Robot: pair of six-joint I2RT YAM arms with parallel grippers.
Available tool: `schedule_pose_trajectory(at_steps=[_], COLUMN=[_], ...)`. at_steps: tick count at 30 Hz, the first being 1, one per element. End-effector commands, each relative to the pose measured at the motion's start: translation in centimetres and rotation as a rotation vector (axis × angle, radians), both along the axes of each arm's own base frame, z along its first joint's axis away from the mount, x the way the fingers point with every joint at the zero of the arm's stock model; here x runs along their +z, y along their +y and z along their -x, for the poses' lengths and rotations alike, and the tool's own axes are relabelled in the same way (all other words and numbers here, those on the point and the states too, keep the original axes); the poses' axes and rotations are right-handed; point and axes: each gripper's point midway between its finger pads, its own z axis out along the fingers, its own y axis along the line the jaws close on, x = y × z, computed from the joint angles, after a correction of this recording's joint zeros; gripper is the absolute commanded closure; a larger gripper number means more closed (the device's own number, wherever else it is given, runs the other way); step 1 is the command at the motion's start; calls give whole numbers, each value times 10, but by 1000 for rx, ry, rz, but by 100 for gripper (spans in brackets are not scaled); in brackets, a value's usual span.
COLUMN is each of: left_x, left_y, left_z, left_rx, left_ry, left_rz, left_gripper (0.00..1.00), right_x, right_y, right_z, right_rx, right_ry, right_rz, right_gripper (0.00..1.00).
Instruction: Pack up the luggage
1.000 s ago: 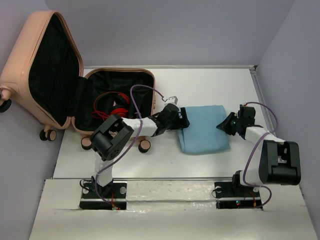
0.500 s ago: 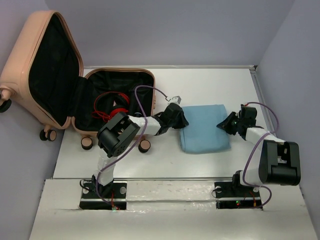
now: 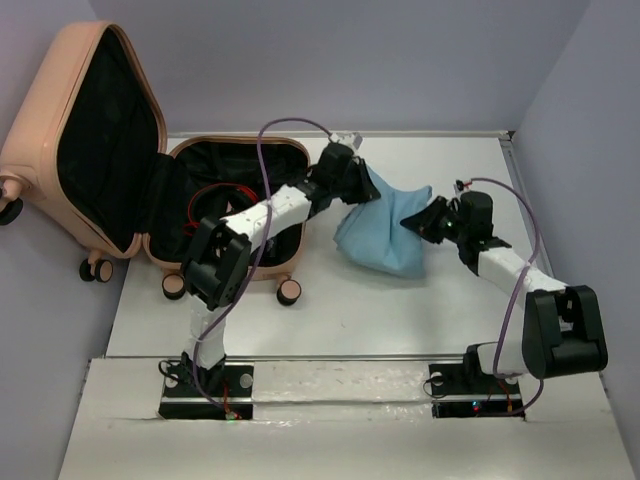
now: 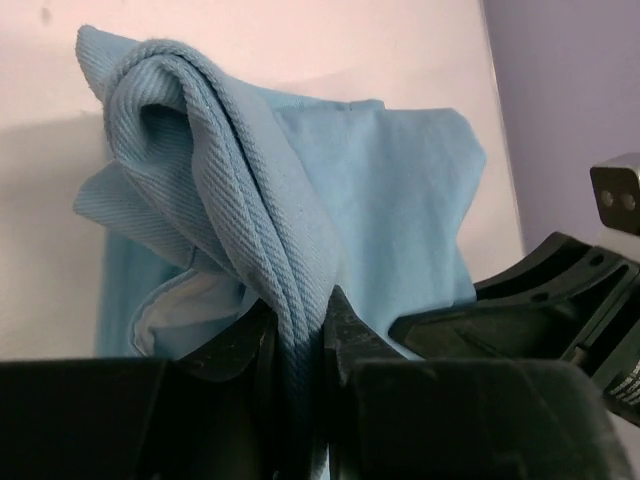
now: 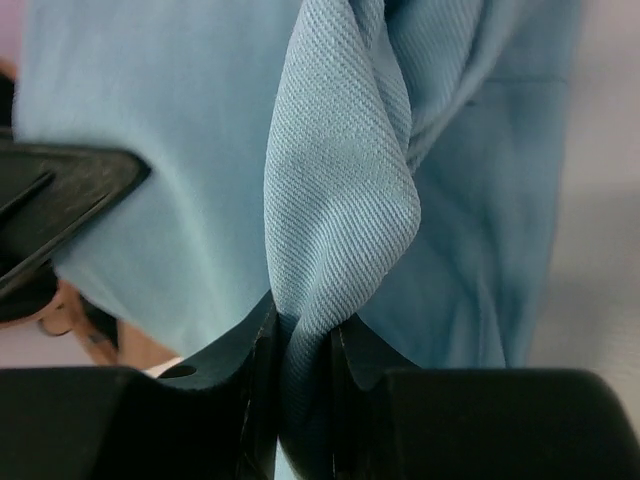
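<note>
Step in hand, by my judgement: moving a blue cloth (image 3: 385, 240) into the luggage (image 3: 40, 120). The luggage is lying open at the far left of the table (image 3: 400, 320), with its lid propped up at the left and its black-lined base facing upward.

The left gripper (image 4: 300, 320) is pinching a bunched fold at the cloth's luggage-side end. The right gripper (image 5: 300, 330) is pinching a fold at the opposite end. Both sets of jaws are pressing tight on fabric. The cloth is hanging slack between them, just beside the base's right rim and not yet over it.

The next move is calling for both arms to travel left together, clear the rim, then release over the lining.

A red looped item (image 3: 205, 200) is lying in the base, partly hidden by the left arm, and I cannot identify it. Whether the cloth's lowest edge is touching the table cannot be told.
</note>
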Motion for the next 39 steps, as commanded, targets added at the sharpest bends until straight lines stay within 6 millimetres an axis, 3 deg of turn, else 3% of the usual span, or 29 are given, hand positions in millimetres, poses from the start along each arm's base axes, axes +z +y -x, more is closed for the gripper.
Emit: schedule_pose_trajectory(at_steps=[1, 2, 3, 4, 5, 7, 8, 9, 10, 11, 12, 13, 14, 15, 16, 17, 18, 21, 23, 24, 26, 27, 28, 29, 31, 32, 34, 35, 39], left_x=[169, 174, 178, 197, 210, 222, 229, 227, 217, 210, 209, 200, 179, 170, 150, 140, 130, 93, 74, 68, 60, 60, 66, 69, 93, 101, 115, 141, 191], left_y=[49, 76, 90, 105, 140, 175, 196, 236, 255, 275, 320, 342, 364, 386, 424, 435, 443, 459, 463, 466, 471, 469, 471, 467, 462, 458, 449, 443, 428], left_z=[-43, -61, -63, -69, -82, -86, -86, -96, -90, -90, -95, -93, -87, -85, -81, -79, -79, -83, -83, -81, -73, -71, -66, -64, -60, -58, -50, -39, 5], left_rx=[40, 85, 88, 101, 154, 184, 213, 282, 294, 327, 393, 432, 473, 513, 581, 591, 589, 594, 599, 610, 649, 658, 682, 700, 710, 709, 725, 734, 801], left_ry=[-253, -254, -231, -256, -267, -260, -265, -257, -223, -202, -217, -201, -161, -146, -114, -96, -77, -7, 20, 30, 24, 21, -1, -10, -60, -74, -108, -174, -333], left_rz=[133, 112, 96, 113, 120, 128, 132, 125, 125, 138, 158, 163, 159, 153, 138, 142, 147, 102, 71, 54, 6, -8, -38, -76, -118, -136, -212, -229, -303], left_gripper=[94, 94, 94, 94, 94, 94, 94, 94, 94, 94, 94, 94, 94, 94, 94, 94, 94, 94, 89, 77, 56, 32, 22, 8, 1, 1, 1, 1, 1], right_x=[106, 114, 128, 134, 141, 139, 159, 161, 146, 163, 162, 159, 140, 150, 141, 135, 121, 97, 78, 71, 52, 46, 45, 47, 63, 61, 77, 96, 122], right_y=[72, 82, 104, 115, 125, 150, 174, 187, 203, 228, 243, 258, 275, 302, 315, 328, 349, 383, 392, 392, 395, 393, 388, 385, 377, 371, 361, 351, 315], right_z=[-24, -27, -33, -37, -41, -51, -51, -52, -59, -55, -53, -51, -52, -36, -29, -22, -6, 18, 26, 25, 29, 26, 24, 19, 14, 13, 1, -7, -21], right_rx=[192, 207, 243, 258, 269, 297, 340, 360, 371, 414, 441, 463, 483, 542, 570, 591, 631, 701, 735, 735, 753, 738, 734, 714, 703, 695, 644, 617, 514], right_ry=[-232, -244, -265, -273, -283, -263, -297, -297, -260, -287, -285, -279, -244, -263, -255, -245, -224, -203, -181, -173, -141, -140, -147, -164, -207, -211, -248, -297, -350], right_rz=[-122, -129, -140, -148, -153, -169, -192, -200, -201, -223, -228, -229, -218, -230, -213, -208, -202, -178, -144, -128, -96, -73, -25, 7, 76, 115, 192, 217, 292], right_gripper=[93, 93, 93, 93, 93, 93, 93, 93, 93, 93, 93, 93, 93, 93, 93, 93, 93, 93, 90, 87, 63, 53, 36, 29, 7, 3, 0, 0, 4])
